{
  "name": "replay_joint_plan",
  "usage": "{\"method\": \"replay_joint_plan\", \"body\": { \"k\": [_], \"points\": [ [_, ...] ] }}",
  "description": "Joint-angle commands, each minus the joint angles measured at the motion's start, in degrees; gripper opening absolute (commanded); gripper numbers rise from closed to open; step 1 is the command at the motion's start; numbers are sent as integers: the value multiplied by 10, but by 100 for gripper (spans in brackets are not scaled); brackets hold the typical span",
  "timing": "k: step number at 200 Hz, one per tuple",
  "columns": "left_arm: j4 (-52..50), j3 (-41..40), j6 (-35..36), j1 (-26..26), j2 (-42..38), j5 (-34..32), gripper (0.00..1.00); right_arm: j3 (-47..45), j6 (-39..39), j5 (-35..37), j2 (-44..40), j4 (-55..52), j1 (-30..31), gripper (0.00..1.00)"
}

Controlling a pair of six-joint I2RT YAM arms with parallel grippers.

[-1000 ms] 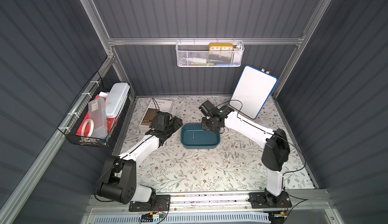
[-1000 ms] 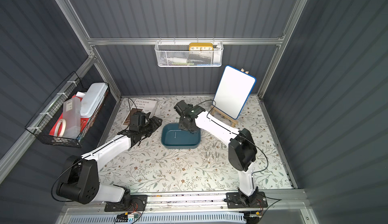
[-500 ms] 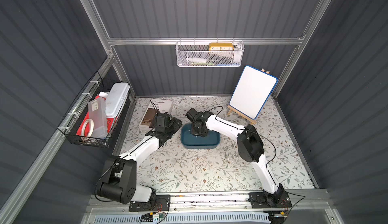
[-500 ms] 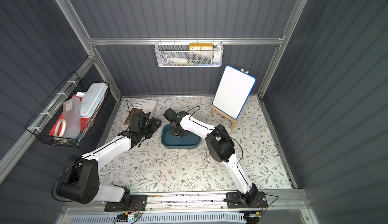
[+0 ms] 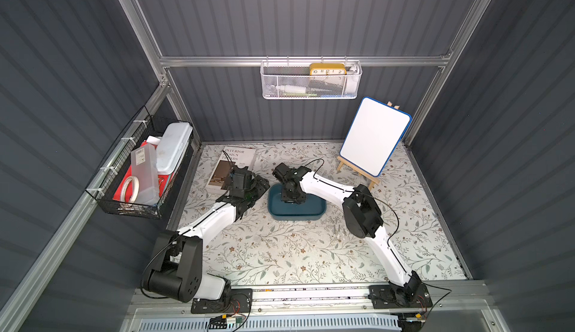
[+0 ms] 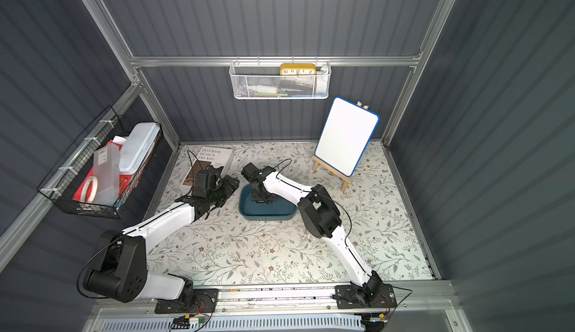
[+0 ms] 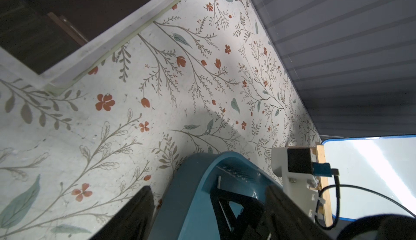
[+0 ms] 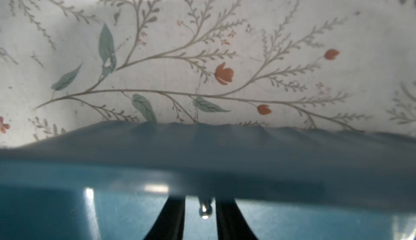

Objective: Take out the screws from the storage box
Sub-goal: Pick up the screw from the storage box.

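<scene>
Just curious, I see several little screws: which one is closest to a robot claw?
The screw between the right gripper's fingers, inside the storage box; the other screws lie out on the table beside it.

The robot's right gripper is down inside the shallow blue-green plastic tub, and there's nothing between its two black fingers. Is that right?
Not quite. The right gripper is down inside the shallow blue-green plastic tub, but a small silvery metal screw sits between its two black fingers. The right wrist view shows it.
</scene>
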Motion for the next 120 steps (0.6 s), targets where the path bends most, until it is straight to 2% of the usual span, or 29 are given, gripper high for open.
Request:
{"method": "replay_joint_plan", "body": {
  "k": [1, 57, 87, 120],
  "points": [
    [4, -8, -6, 2, -10, -5, 81, 20, -25, 18, 30, -43, 2, 25],
    [3, -10, -11, 2, -13, -10, 81, 48, -52, 41, 69, -95, 3, 16],
    [3, -10, -10, 2, -9, -9, 81, 49, -60, 49, 83, -115, 3, 16],
    [8, -9, -5, 2, -4, -3, 81, 48, -64, 47, 87, -122, 2, 3]
  ]
}}
